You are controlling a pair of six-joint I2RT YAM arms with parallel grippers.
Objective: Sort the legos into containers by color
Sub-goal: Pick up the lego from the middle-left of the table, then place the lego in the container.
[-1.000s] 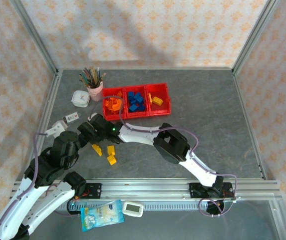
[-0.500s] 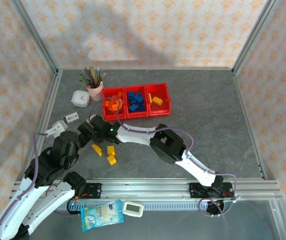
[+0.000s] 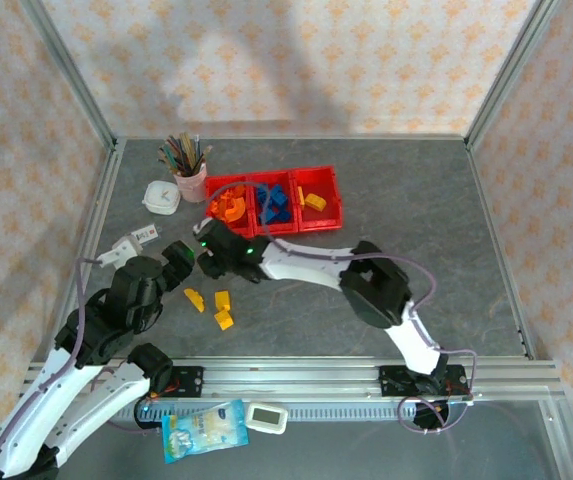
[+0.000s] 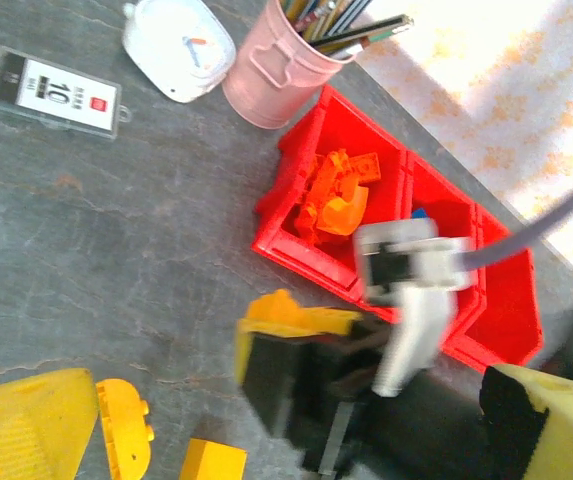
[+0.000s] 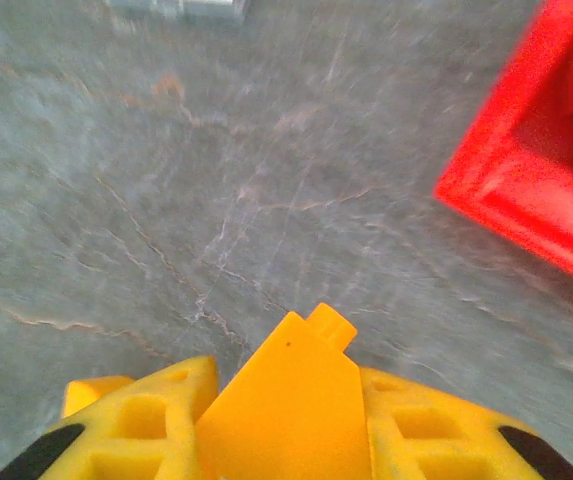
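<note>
Grey stone-look tabletop (image 5: 216,150) fills my feed; the right gripper (image 5: 284,425) pinches a small yellow sloped plastic brick (image 5: 281,385) between its fingers (image 5: 136,420), near the red plastic bins (image 5: 536,170). My left gripper (image 3: 179,260) is spread wide, and a white card (image 4: 54,92) reads "10".

Grey table (image 3: 416,200) — bins (image 3: 316,225), loose legos (image 3: 223,300)
</note>
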